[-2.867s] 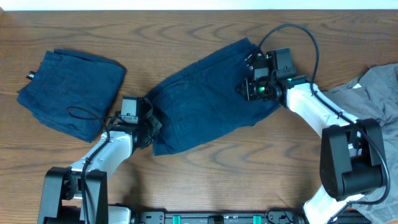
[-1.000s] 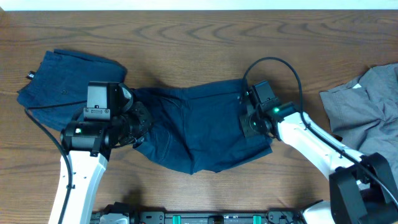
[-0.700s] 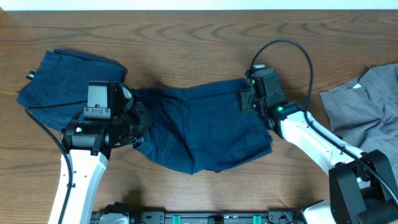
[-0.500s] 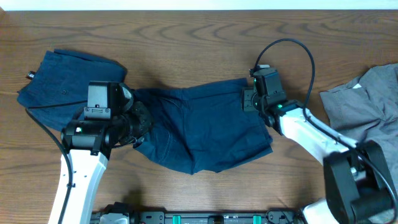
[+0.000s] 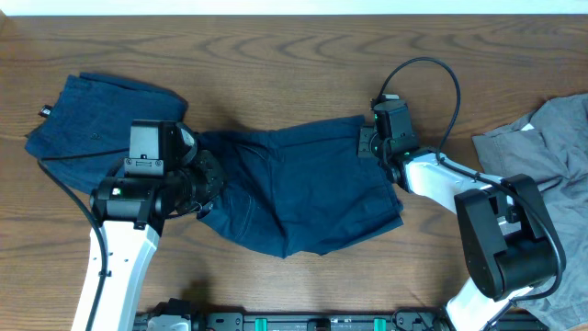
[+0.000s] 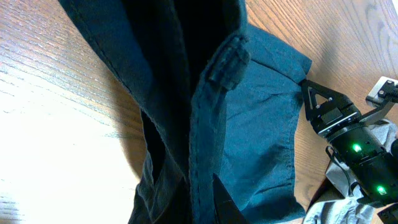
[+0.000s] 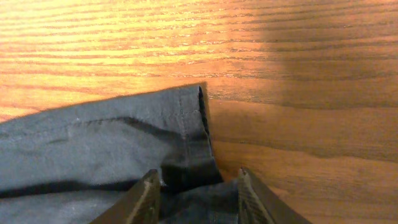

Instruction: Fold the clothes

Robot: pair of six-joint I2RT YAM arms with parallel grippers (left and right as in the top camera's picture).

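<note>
Navy shorts (image 5: 303, 198) lie spread in the middle of the table. My left gripper (image 5: 208, 188) is shut on their left edge, and the cloth bunches there; in the left wrist view the shorts (image 6: 249, 124) hang past my left gripper (image 6: 211, 205). My right gripper (image 5: 366, 145) is open at the shorts' far right corner. In the right wrist view the open fingers (image 7: 198, 186) straddle that corner (image 7: 186, 118). A second pair of navy shorts (image 5: 101, 133) with a small black tag (image 5: 44, 113) lies folded at far left. A grey shirt (image 5: 547, 156) lies crumpled at the right edge.
The wooden table (image 5: 276, 46) shows bare wood along the back and front. My right arm's black cable (image 5: 432, 69) loops above the gripper. The right arm (image 6: 348, 134) with green lights shows in the left wrist view.
My right gripper let go of the shorts' right side and moved back to their far right corner. The left arm and the shorts have held still for the last second.
</note>
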